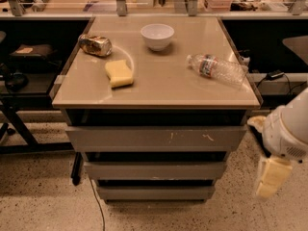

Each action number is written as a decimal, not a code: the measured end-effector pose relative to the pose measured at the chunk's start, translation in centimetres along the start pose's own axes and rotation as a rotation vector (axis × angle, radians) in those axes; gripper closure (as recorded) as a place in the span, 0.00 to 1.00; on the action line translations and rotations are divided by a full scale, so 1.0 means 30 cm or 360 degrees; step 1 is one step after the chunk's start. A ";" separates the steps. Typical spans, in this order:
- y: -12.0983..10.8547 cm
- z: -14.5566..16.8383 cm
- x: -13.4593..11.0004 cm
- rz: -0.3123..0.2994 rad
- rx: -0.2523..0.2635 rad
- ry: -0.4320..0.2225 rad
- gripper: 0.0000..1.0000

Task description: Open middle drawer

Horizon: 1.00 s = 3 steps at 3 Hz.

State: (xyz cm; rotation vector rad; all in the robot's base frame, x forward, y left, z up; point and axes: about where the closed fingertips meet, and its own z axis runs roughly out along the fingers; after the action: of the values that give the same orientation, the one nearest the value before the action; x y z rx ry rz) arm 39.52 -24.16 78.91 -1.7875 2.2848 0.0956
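Middle drawer (155,170) lay left of the gripper (270,177), well apart from it. Gripper hung low at the right edge of the view, beside the cabinet's right side, at about the height of the middle and bottom fronts, touching nothing. It was spread open. The white arm (288,129) rose above it and ran out of view to the right.

Middle drawer's flat grey front sat between the top drawer (156,138), which bore white scratches, and the bottom drawer (155,192). No interior showed. It was probably shut, though the dark gap above it made this hard to confirm.

On the tan top (163,88):
- sponge (119,73) at front left
- can (95,45) on its side behind the sponge
- bowl (157,36) upright at back centre
- bottle (216,69) on its side at the right

A cable (96,201) trailed over the speckled floor (43,201).
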 end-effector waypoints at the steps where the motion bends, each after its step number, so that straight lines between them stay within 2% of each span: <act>1: 0.015 0.014 0.005 0.0002 -0.0014 0.0007 0.00; 2: 0.032 0.099 0.029 0.0006 -0.0072 -0.0024 0.00; 3: 0.086 0.350 0.102 0.0004 -0.0193 -0.0113 0.00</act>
State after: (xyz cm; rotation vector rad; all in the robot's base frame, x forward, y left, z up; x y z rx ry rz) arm 37.89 -24.35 67.78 -1.8077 2.2756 0.2991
